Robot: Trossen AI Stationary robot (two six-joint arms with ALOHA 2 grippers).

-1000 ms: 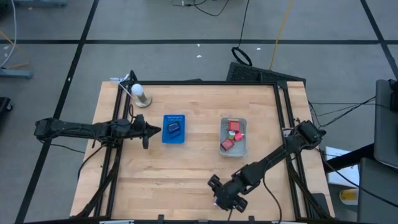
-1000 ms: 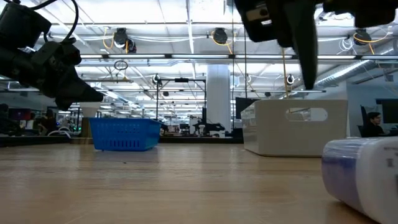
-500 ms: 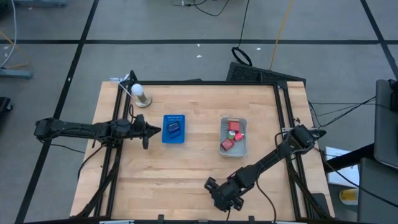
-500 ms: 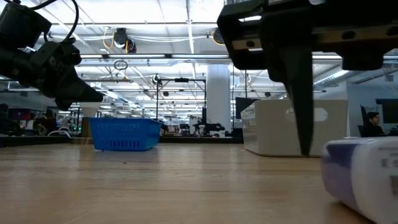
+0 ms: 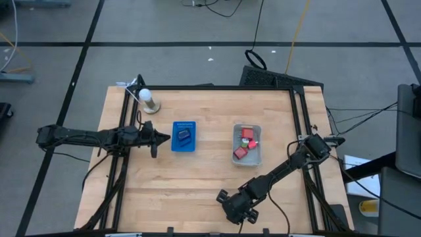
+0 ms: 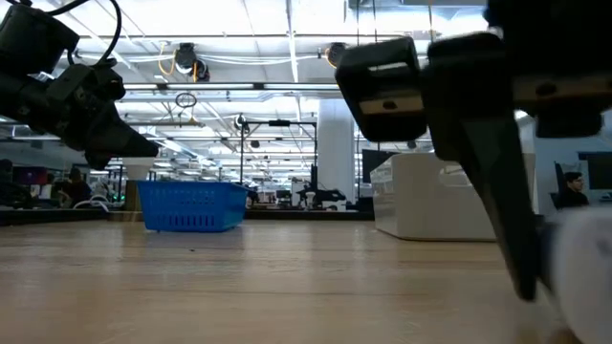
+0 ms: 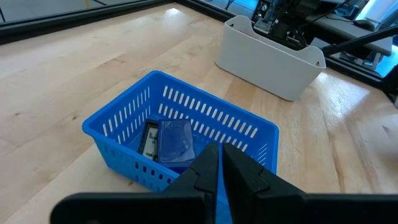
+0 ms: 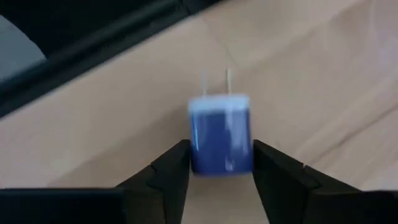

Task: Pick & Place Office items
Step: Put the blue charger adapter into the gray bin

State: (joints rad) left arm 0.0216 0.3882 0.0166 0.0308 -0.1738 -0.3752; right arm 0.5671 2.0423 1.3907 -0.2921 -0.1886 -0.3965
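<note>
A blue-and-white plug adapter (image 8: 221,134) lies on the wood near the table's front edge, its two prongs (image 8: 216,83) pointing away from my right gripper (image 8: 221,163). The gripper has come down over it, and in the high view my right gripper (image 5: 237,210) covers it. In the low view the adapter (image 6: 585,277) is a pale blur at the right. My left gripper (image 7: 219,163) hovers shut just left of the blue basket (image 5: 183,136), touching nothing. A dark item (image 7: 173,140) lies in that basket. Red pieces (image 5: 247,134) lie in the grey bin (image 5: 256,158). My right gripper pinches the adapter's two side faces (image 8: 198,149) between its two fingers, at the end away from the prongs. The fingers slant down from the far right toward the table's front edge and lie along the adapter. The adapter rests on the table.
A white ball on a small base (image 5: 147,99) stands at the far left corner. The blue basket (image 6: 191,206) and grey bin (image 6: 449,196) stand mid-table. Black frame rails (image 5: 299,125) run along both sides. Bare wood lies between basket, bin and the front edge.
My right gripper has sunk toward the table near its front edge and shifted a little left. One finger, at first above the adapter, now stands against its side. The adapter has stayed on the table.
</note>
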